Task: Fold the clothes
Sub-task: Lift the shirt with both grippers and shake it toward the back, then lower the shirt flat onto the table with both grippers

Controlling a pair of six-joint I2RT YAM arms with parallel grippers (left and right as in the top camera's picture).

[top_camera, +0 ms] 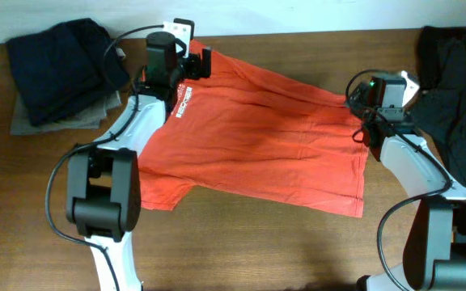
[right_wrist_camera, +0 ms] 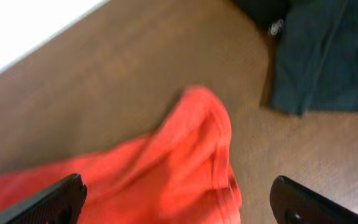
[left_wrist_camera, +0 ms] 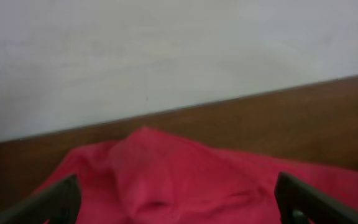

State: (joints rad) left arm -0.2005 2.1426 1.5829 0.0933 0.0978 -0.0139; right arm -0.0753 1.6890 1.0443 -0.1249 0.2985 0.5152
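— Brown table (top_camera: 241,250) all around. What are the grabbers doing?
— The left gripper (left_wrist_camera: 176,190) has its fingers (left_wrist_camera: 58,200) wide apart. A bump of the red-orange T-shirt (top_camera: 257,145) sits between them. The right gripper (right_wrist_camera: 176,186) is wide apart too, at the shirt's edge.
— Where is the shirt?
— Spread out between both arms. A dark pile (top_camera: 63,69) lies left of it and a black cloth (top_camera: 459,89) lies right.

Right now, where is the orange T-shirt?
In the overhead view the orange T-shirt lies spread across the middle of the table, between the folded dark clothes at far left and the black garment at far right.
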